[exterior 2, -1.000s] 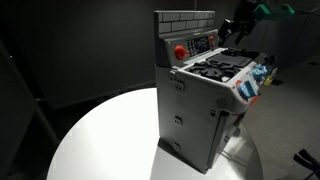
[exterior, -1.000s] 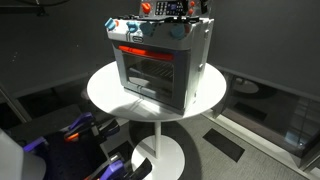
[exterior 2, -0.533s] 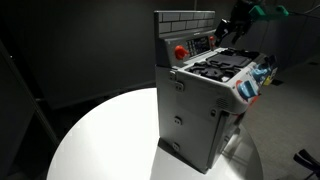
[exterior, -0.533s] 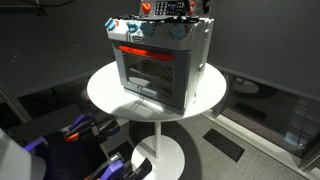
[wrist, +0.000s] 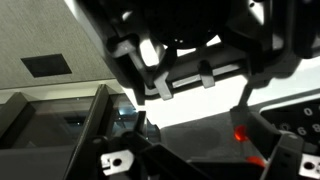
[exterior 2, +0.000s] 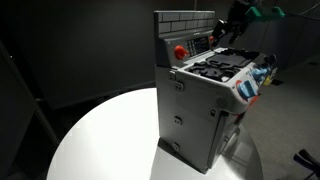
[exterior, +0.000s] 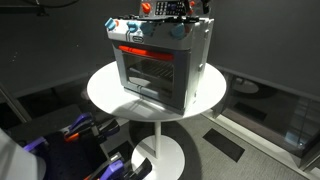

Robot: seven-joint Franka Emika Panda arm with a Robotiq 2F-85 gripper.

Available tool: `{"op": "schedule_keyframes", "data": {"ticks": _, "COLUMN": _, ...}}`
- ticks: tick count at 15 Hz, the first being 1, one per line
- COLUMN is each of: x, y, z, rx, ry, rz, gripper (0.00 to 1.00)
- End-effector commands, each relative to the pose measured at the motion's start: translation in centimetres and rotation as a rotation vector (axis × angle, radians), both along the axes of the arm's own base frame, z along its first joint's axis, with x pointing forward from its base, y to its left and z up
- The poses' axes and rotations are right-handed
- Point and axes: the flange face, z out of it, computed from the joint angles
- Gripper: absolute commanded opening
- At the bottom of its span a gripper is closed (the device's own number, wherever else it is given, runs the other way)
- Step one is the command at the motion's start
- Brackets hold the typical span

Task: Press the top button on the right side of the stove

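Edged the jaws a touch closer to the upright back panel [exterior 2: 185,22] over the last second, leftward and slightly down in an exterior view; nothing else shifted. Largest first: round white tabletop [exterior: 104,92] on a single pedestal, smooth and glossy, catching a bright patch of light. Standing on it, roughly centred, the stove [exterior: 160,62]: a boxy silver-grey toy oven of hard plastic, with a glass-windowed door, a red handle across the top of the door, a row of pale blue knobs [exterior: 152,30] along the front edge and black burner grates [exterior 2: 220,68] on top. Rising from the rear, the panel with its moulded brick pattern, carrying a round red button [exterior 2: 180,51] and, beside it, a dark control block [exterior 2: 199,44] of small keys, too small to separate. Jaws hanging above the burners, just off the end of that block farthest from the red button, probably the stove's right side as seen from the door. So, likely, target lying toward the panel from the jaws, calling for a short sideways push rather than a downward one. Jaws spread, not pressed together: dark on dark in both exterior views, but two black fingers wide apart in the wrist view. Fine approach needed, judging by hard, slick little keys packed close.
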Motion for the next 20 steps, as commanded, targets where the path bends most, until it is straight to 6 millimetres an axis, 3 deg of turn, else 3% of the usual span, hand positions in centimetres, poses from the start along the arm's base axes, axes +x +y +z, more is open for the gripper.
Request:
{"op": "schedule_keyframes", "data": {"ticks": 1, "x": 1.4, "y": 0.2, "z": 0.4, "rx": -0.004, "ry": -0.023, "rz": 0.002, "gripper": 1.0}}
{"op": "schedule_keyframes", "data": {"ticks": 8, "x": 2.0, "y": -0.1, "z": 0.3, "rx": -0.017, "ry": -0.026, "rz": -0.004, "gripper": 1.0}}
{"op": "schedule_keyframes", "data": {"ticks": 20, "x": -2.0, "y": -0.3, "z": 2.5, "rx": 0.006, "ry": 0.104, "rz": 0.017, "gripper": 1.0}}
